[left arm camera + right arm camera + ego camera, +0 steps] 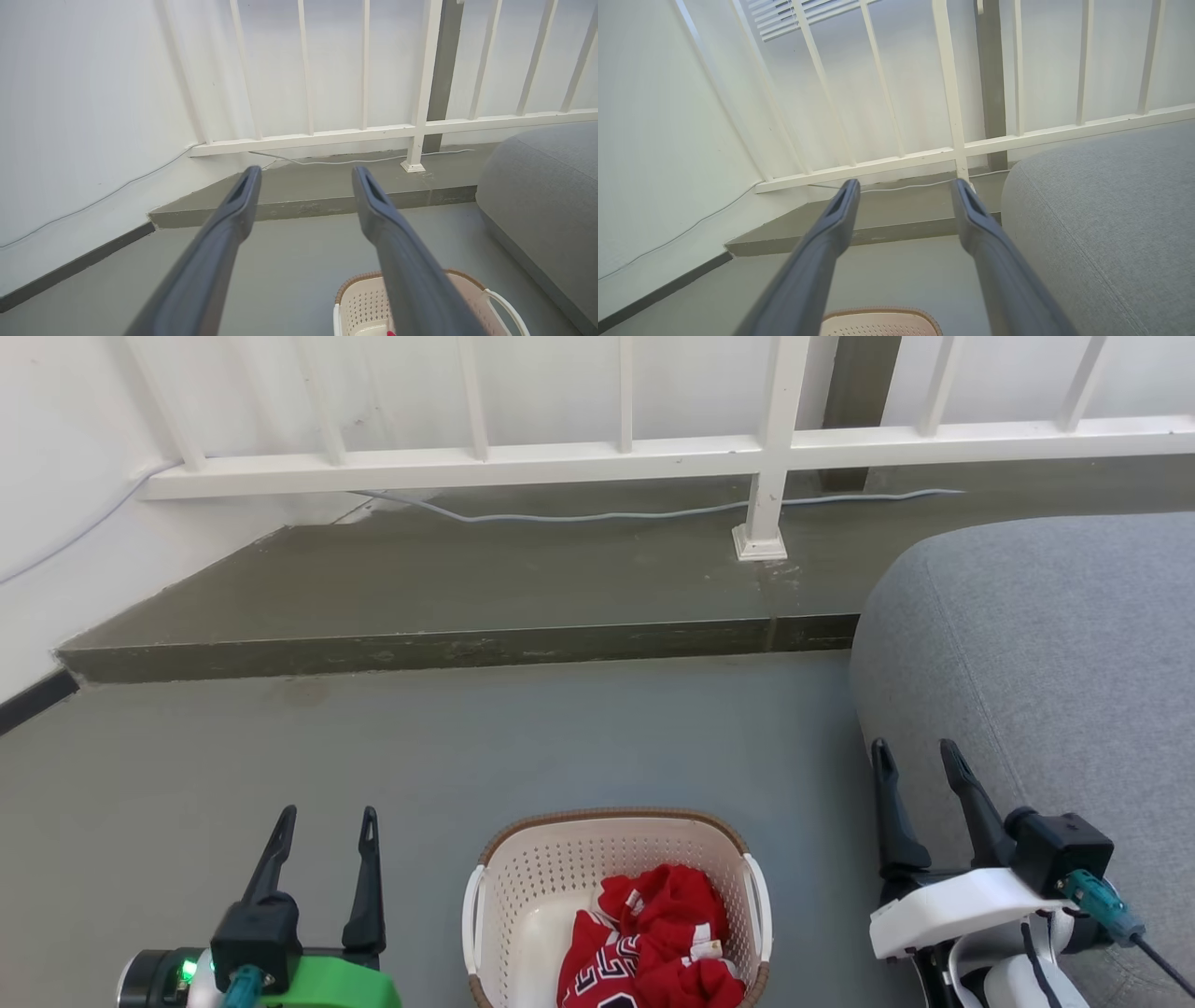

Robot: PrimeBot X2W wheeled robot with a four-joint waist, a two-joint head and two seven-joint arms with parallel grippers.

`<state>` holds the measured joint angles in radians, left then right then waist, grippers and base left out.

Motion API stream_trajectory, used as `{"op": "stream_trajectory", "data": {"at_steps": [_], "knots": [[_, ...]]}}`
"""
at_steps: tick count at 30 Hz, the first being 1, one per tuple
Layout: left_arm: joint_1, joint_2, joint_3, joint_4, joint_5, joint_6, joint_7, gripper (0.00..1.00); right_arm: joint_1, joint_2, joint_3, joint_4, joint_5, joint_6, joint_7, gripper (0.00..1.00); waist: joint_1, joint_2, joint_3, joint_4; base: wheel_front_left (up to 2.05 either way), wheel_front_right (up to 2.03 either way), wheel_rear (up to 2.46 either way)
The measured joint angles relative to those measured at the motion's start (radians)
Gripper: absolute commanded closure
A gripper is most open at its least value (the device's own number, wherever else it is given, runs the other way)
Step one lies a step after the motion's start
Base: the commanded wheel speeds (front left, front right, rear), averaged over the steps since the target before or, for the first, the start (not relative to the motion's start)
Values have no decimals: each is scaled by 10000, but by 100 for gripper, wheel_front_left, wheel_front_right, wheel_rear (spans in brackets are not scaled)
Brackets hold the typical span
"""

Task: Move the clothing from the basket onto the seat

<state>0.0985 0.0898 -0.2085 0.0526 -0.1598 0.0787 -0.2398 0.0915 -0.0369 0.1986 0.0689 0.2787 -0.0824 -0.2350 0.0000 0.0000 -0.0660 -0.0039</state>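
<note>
Fingers (pixel 366 877) of the left gripper (pixel 329 817) stand spread wide at the lower left of the head view, pointing up the picture, with bare grey floor (pixel 560 737) showing between them; the left wrist view shows the same gripper (pixel 306 171) with its two dark fingers well apart. The right gripper (pixel 913 749) at the lower right is spread just as wide, its fingers lying across the left edge of the seat (pixel 1055 644); whether they touch the fabric cannot be told. In its own wrist view that gripper (pixel 905 184) frames floor and step between its parted fingers. Between the two grippers, on the floor, sits the basket (pixel 560 868), cream with perforated walls, a brown rim and white side handles. The clothing (pixel 663 933) lies crumpled inside it, red, heaped toward the basket's right side, with navy-and-white lettering showing at the bottom edge. The basket's far rim also shows low in the left wrist view (pixel 364 303) and the right wrist view (pixel 878 322). The seat, grey fabric with a stitched seam, rises just right of the basket (pixel 537 196) (pixel 1101 224). Beyond them a raised step (pixel 467 579) carries a white railing (pixel 467 457) and a pale cable (pixel 607 513).
</note>
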Motion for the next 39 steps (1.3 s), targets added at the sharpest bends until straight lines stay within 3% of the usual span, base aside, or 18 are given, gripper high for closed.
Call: {"op": "stream_trajectory", "data": {"at_steps": [5,39], "knots": [[51,4,-48,-73,454,56,-119,0,3,-17,69,-113,-554,-92,-167,0,0,0,-21,-3,0,0,0],[128,-4,173,-228,355,56,-119,0,6,-25,-44,-257,-560,-165,-167,0,0,0,116,-17,0,0,0]]}}
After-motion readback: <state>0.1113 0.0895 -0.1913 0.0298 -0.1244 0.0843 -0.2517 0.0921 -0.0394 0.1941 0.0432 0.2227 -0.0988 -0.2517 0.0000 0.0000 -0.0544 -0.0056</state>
